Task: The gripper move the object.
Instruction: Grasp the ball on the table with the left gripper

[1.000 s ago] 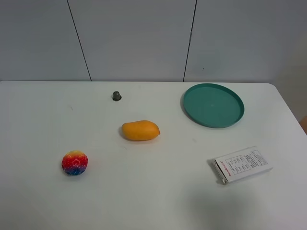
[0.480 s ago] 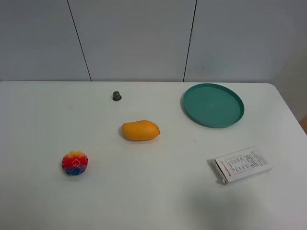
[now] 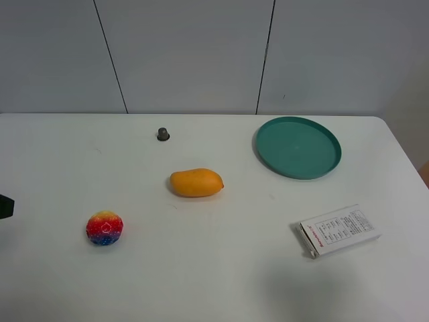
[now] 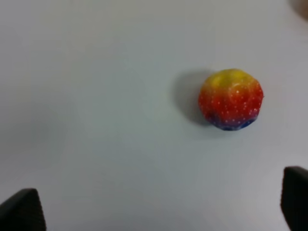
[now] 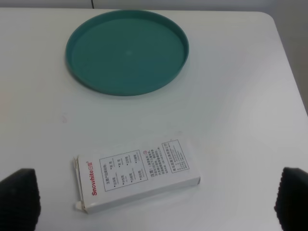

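The multicoloured ball (image 3: 104,228) lies on the white table at the front left, apart from everything else. In the left wrist view the ball (image 4: 231,99) sits ahead of my left gripper (image 4: 158,204), whose black fingertips (image 4: 21,211) stand wide apart and empty. In the exterior view only a dark tip of the left gripper (image 3: 5,206) shows at the left edge, left of the ball and not touching it. My right gripper (image 5: 155,198) is open and empty over the white box; it is out of sight in the exterior view.
An orange mango (image 3: 196,182) lies mid-table. A small grey knob (image 3: 163,134) stands behind it. A teal plate (image 3: 298,147) sits at the back right and shows in the right wrist view (image 5: 127,53). A white printed box (image 3: 338,230) lies front right.
A dark tip of the left gripper has come into the exterior view at the left edge. The ball, mango, plate and box have not moved.
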